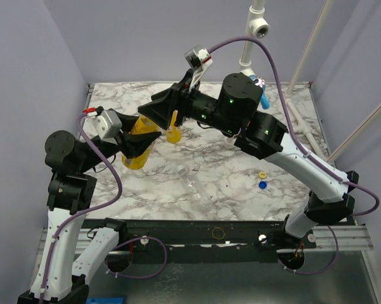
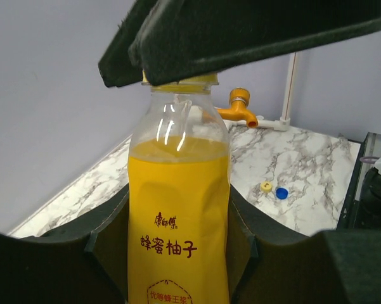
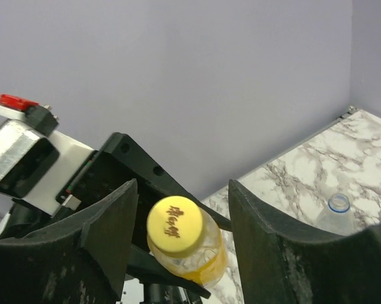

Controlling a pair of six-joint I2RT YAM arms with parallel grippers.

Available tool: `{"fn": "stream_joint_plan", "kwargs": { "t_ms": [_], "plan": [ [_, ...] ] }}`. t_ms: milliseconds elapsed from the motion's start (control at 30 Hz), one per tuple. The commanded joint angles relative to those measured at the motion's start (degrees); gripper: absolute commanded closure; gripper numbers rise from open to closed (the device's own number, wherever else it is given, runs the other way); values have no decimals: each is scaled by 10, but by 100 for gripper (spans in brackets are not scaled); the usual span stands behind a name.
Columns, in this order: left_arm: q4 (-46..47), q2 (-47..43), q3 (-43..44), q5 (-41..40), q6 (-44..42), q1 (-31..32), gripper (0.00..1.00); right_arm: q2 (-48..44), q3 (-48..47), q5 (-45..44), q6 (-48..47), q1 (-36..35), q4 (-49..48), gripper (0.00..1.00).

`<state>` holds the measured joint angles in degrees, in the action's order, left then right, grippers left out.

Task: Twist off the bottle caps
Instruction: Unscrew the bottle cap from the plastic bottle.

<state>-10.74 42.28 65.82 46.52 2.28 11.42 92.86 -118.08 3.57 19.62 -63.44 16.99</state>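
- Left tool (image 2: 177,263): narrow, clamped on the yellow-label bottle (image 2: 177,190), one finger (image 2: 108,253) against each side of the label.
- Held bottle is tilted well over between the fingers. It is filled with yellow-orange drink to the shoulder, with a clear neck above.
- Right tool (image 3: 181,201): spread wide, directly over the left tool, holding nothing.
- Its fingers (image 3: 108,240) flank the yellow cap (image 3: 174,226), with a gap showing on both sides and no contact seen.
- That cap sits on the held bottle's neck.
- Just past the held bottle, on the side away from the left tool: an orange-yellow item (image 2: 239,109), shape unclear.
- To the right of the left tool, well apart, on the marble surface (image 1: 196,164): a loose yellow cap (image 2: 265,187) and a blue cap (image 2: 281,192), just beside each other.
- Beyond the right tool's right finger: a clear bottle (image 3: 335,215), lying on its side and uncapped, with a blue ring at the neck. Contents cannot be told.
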Motion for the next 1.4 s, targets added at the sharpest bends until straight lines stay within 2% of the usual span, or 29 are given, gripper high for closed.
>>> {"fn": "stream_joint_plan", "kwargs": {
  "t_ms": [0, 233, 300, 400, 500, 667, 800, 1000, 1133, 1200, 1267, 1333, 1367],
  "plan": [
    [-5, -11, 0, -22, -11, -1, 100, -15, 32, -32, 16, -4, -16, 42],
    [-5, -14, 4, -30, -3, -1, 100, 1, 29, -22, 24, -4, -24, 56],
    [-5, -17, 1, -29, -2, -1, 100, -8, 43, -20, 22, -4, -45, 56],
    [-6, -21, -3, -30, -3, -1, 100, -13, 44, -24, 14, -4, -51, 46],
    [-6, -20, -3, -30, -2, -1, 100, -20, 48, -27, 13, -4, -61, 44],
    [-6, -21, -6, -29, -2, 0, 100, -26, 61, -24, 15, -5, -73, 48],
    [-7, -20, -10, -28, -4, -1, 100, -27, 64, -18, 14, -5, -77, 62],
    [-8, -15, -16, -14, 1, -1, 100, -30, 69, -1, -6, -4, -83, 99],
    [-4, 12, -4, 50, 51, -1, 100, -40, 75, 73, -53, -4, -95, 99],
    [5, 31, 6, 136, 104, 0, 100, -46, 74, 152, -79, -4, -92, 99],
    [27, 58, 23, 234, 199, 0, 100, -53, 79, 261, -102, -4, -89, 100],
    [90, 79, 31, 283, 314, 9, 100, -68, 103, 353, -116, -4, -103, 99],
    [100, 87, 42, 296, 336, 15, 100, -77, 120, 387, -120, -4, -120, 99]
  ]
}}
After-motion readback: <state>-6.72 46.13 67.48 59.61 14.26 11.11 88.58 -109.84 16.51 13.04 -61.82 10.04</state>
